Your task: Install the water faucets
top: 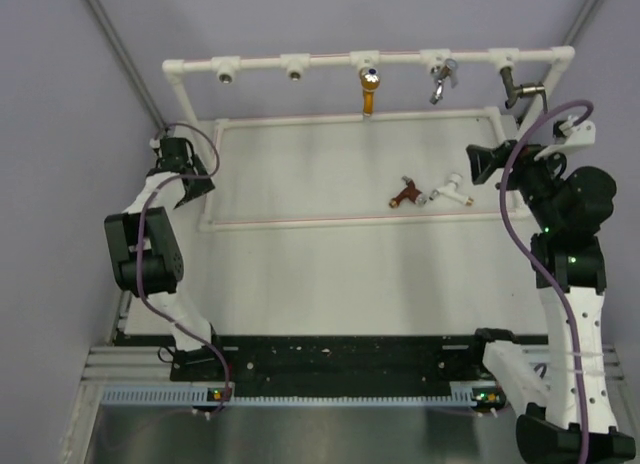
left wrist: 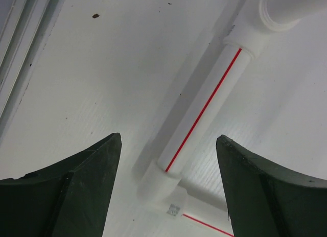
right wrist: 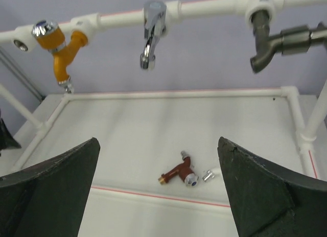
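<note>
Right gripper (right wrist: 157, 145), nearest the viewer, has its fingers spread and empty. It looks toward the top rail (top: 330, 61) from the table's 3 o'clock side. Left gripper (left wrist: 168, 137), also spread and holding nothing, hangs over a floor pipe (left wrist: 204, 109) at 9 o'clock, probably parked out of the way.

The reddish-brown faucet (right wrist: 176, 173) and white faucet (top: 447, 193) lie loose on the table (top: 300, 174), just beside each other, at 8 o'clock of the right gripper and apparently within its reach.

An orange faucet (top: 369, 89), chrome faucet (top: 442, 79) and grey faucet (top: 520, 87) hang fitted on the rail. Two empty sockets (top: 228, 77) at 11 o'clock presumably await the loose pair.
</note>
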